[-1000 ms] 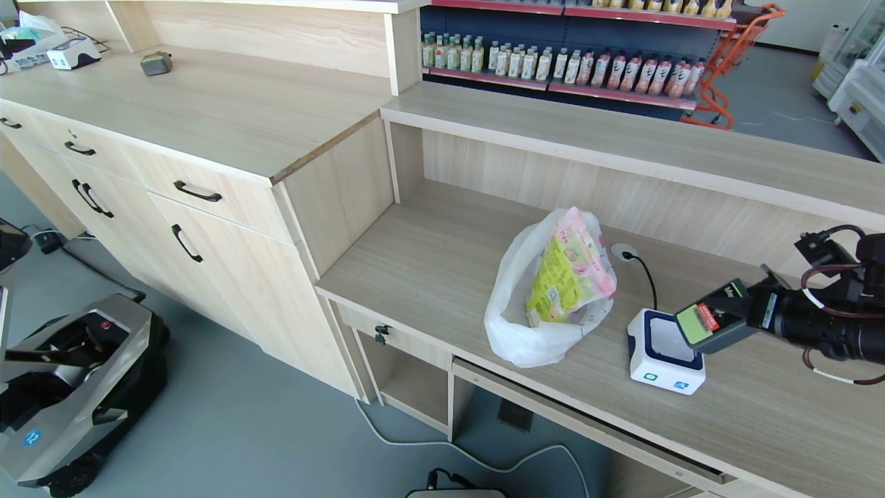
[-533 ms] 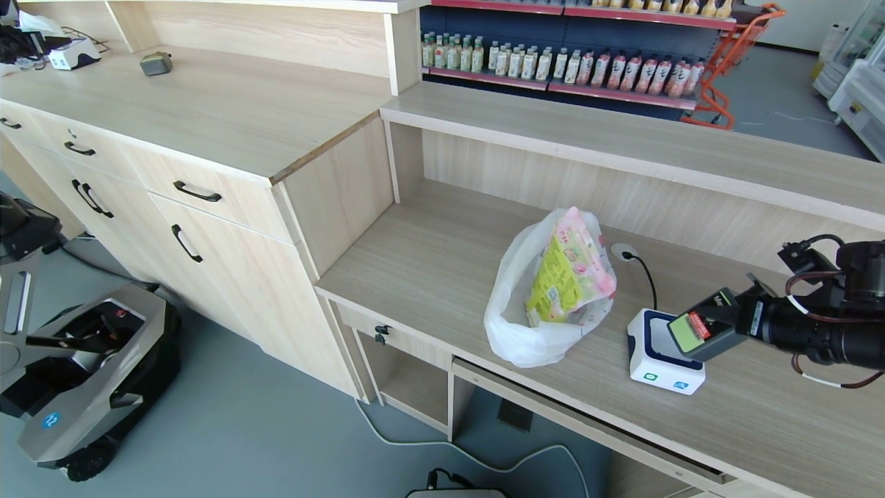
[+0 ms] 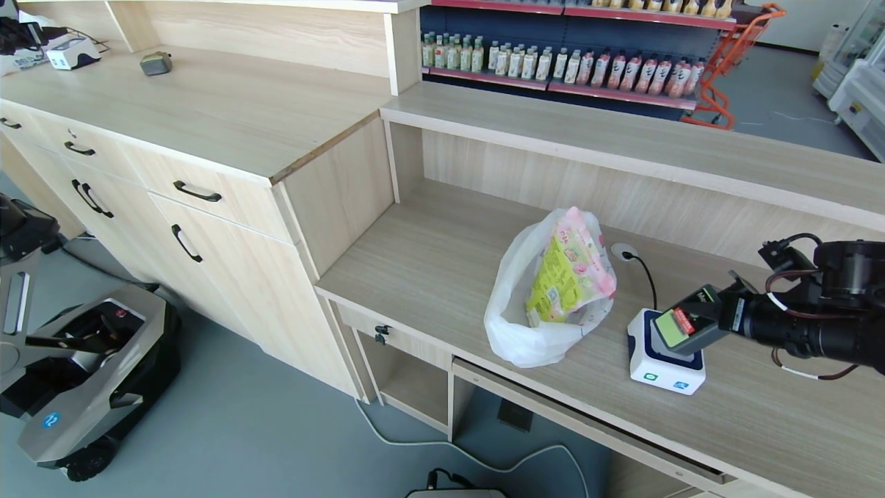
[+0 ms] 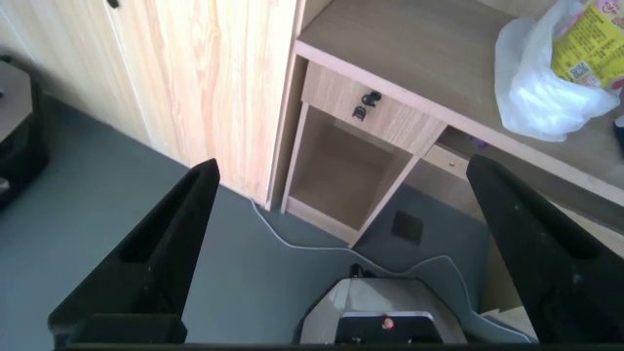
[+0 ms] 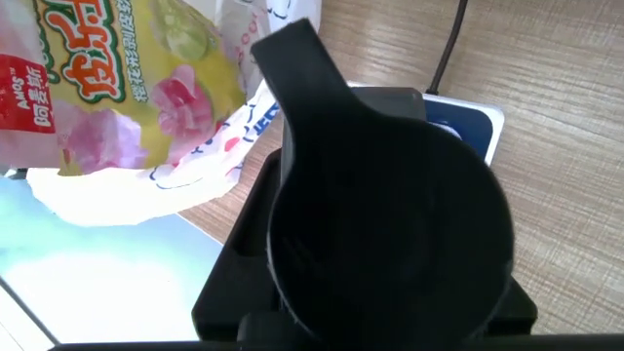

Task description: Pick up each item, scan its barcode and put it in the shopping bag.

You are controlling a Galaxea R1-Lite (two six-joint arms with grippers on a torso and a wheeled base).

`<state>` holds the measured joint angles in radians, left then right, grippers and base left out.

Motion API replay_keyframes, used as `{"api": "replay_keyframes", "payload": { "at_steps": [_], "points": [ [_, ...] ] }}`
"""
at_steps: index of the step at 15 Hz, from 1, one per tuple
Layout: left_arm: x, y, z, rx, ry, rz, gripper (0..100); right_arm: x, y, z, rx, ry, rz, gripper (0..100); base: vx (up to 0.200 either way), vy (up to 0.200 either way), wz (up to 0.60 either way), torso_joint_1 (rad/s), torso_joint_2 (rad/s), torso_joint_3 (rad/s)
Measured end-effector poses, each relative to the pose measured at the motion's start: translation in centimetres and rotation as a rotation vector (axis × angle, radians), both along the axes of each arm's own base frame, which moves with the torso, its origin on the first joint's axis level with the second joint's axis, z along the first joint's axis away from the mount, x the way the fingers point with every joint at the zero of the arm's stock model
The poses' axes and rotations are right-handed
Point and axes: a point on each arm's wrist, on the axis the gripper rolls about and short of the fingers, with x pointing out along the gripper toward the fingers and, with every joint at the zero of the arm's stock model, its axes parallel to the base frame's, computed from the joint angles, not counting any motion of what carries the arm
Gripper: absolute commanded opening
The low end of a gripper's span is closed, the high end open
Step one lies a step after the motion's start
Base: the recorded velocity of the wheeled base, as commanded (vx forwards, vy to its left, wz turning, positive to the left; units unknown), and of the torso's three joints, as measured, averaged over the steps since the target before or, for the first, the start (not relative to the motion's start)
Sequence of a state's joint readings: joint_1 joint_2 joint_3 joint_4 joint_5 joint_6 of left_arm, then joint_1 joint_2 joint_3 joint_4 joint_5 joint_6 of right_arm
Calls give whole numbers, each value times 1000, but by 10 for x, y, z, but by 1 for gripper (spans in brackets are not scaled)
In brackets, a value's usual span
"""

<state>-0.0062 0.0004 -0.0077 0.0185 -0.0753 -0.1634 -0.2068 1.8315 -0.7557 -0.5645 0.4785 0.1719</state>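
A small dark box with a green and red label (image 3: 679, 325) hangs just over the white scanner with the blue top (image 3: 665, 361), and my right gripper (image 3: 700, 319) is shut on it. In the right wrist view the held box (image 5: 390, 234) shows as a black shape in front of the scanner (image 5: 468, 115). To the scanner's left stands the white shopping bag (image 3: 515, 332), also (image 5: 146, 190), with a yellow and pink snack pouch (image 3: 571, 268), also (image 5: 107, 68), upright inside. My left gripper (image 4: 341, 253) is open over the floor in front of the counter, its fingers (image 4: 156, 253) wide apart.
A black cable (image 3: 648, 277) runs from a grommet to the scanner. A raised ledge (image 3: 622, 145) walls the low counter at the back, and a taller cabinet with drawers (image 3: 207, 200) stands to its left. Bare countertop (image 3: 774, 415) lies right of the scanner.
My right gripper has brought the box a little lower over the scanner's blue top.
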Motion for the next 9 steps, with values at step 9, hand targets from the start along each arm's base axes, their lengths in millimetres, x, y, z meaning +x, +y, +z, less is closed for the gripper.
{"api": "replay_keyframes", "payload": {
  "at_steps": [9],
  "points": [
    [0,0,0,0,0,0,100,20,10,-10,-21,-5,51,0,0,0,0,0,0,0]
  ]
}}
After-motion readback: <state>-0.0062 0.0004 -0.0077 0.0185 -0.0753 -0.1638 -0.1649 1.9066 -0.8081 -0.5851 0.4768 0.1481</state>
